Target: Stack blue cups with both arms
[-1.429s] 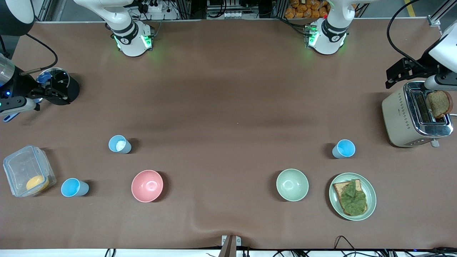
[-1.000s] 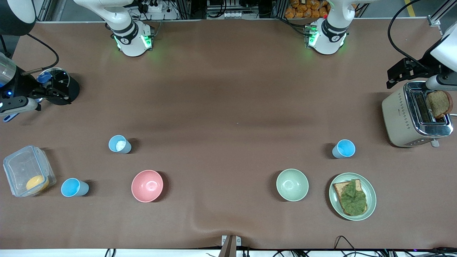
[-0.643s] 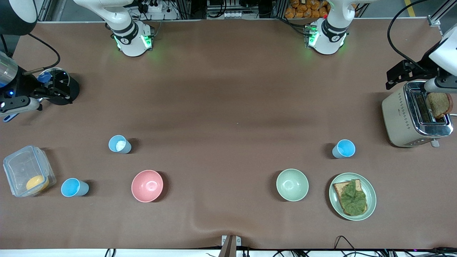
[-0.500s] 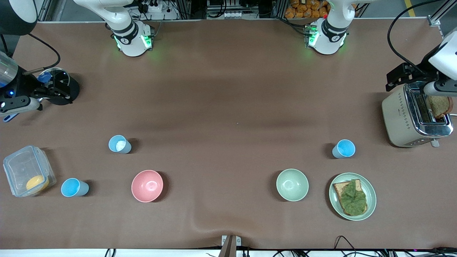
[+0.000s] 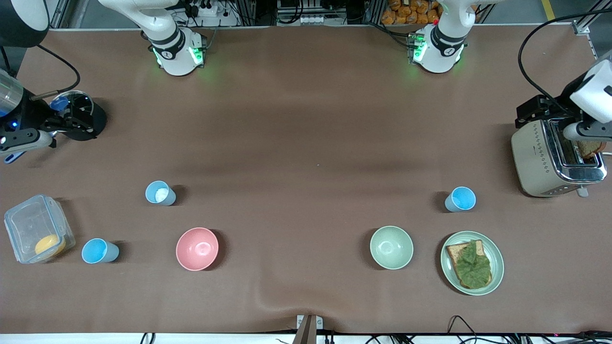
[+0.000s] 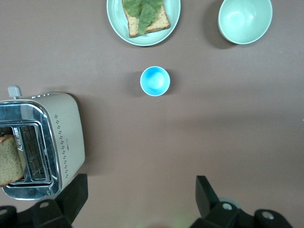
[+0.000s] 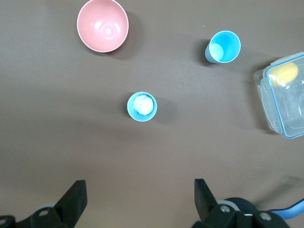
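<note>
Three light-blue cups stand upright and apart on the brown table. One cup (image 5: pixel 160 193) (image 7: pixel 142 106) has something white inside. A second cup (image 5: pixel 99 251) (image 7: pixel 223 46) stands nearer the front camera, beside a clear container. The third cup (image 5: pixel 461 198) (image 6: pixel 155 80) stands toward the left arm's end, beside the plate. My left gripper (image 5: pixel 534 112) (image 6: pixel 141 192) hangs open and empty over the table next to the toaster. At the right arm's end of the table my right gripper (image 5: pixel 71 119) (image 7: pixel 140 194) is also open with nothing in it.
A pink bowl (image 5: pixel 197 248) (image 7: pixel 102 25) and a green bowl (image 5: pixel 391 247) (image 6: pixel 245 20) sit near the front. A plate (image 5: pixel 497 267) (image 6: pixel 114 14) holds toast with lettuce. The toaster (image 5: pixel 540 160) (image 6: pixel 66 137) holds a bread slice. The clear container (image 5: pixel 28 224) (image 7: pixel 285 114) holds something yellow.
The left arm's hand has drifted over the toaster and now covers more of the bread slice. The right gripper has barely shifted. No cup has moved.
</note>
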`<state>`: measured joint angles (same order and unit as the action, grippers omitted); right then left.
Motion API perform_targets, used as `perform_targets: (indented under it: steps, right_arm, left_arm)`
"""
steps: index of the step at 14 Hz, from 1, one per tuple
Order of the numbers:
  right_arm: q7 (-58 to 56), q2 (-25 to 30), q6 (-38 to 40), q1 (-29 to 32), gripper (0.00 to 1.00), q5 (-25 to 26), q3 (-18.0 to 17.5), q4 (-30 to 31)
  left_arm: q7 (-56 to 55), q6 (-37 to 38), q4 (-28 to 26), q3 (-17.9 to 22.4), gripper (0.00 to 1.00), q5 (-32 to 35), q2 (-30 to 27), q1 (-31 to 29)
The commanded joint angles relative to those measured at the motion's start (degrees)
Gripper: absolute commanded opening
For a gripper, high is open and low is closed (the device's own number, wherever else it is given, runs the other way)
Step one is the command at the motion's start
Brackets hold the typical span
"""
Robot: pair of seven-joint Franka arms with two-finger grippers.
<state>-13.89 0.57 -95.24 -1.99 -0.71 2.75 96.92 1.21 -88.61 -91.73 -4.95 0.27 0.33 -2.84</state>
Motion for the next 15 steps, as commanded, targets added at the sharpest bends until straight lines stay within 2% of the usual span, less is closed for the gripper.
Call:
perform_targets:
  steps: [1, 5, 9, 11, 13, 15]
  right_arm:
    - [0.6, -0.7, 0.7, 0.1, 1.00, 0.4, 0.2, -0.1]
    - [0.7, -1.5, 0.8, 0.1, 1.00, 0.4, 0.2, 0.0]
    - [0.7, -2.1, 0.4, 0.0, 1.00, 0.4, 0.2, 0.1]
    - [0.7, -3.6, 0.8, -0.3, 1.00, 0.4, 0.2, 0.1]
    - [0.4, -6.0, 1.1, -0.6, 1.00, 0.5, 0.2, 0.6]
    - [0.4, -9.2, 0.7, -0.6, 1.00, 0.4, 0.2, 0.6]
  left_arm:
    - [1.5, 0.6, -0.1, -0.1, 1.00, -0.4, -0.1, -0.7]
    - [2.5, -0.2, -0.8, -0.1, 1.00, -0.5, 1.4, -0.7]
    - [4.1, -5.1, -7.0, -0.3, 1.00, -0.3, -0.2, -2.3]
    - [5.0, -9.4, -12.5, -0.2, 1.00, -0.2, -3.0, -2.4]
    - [7.0, -16.4, -20.8, -0.1, 1.00, -0.2, -8.0, -3.6]
    - [7.0, -18.8, -24.2, -0.2, 1.00, -0.2, -9.5, -4.3]
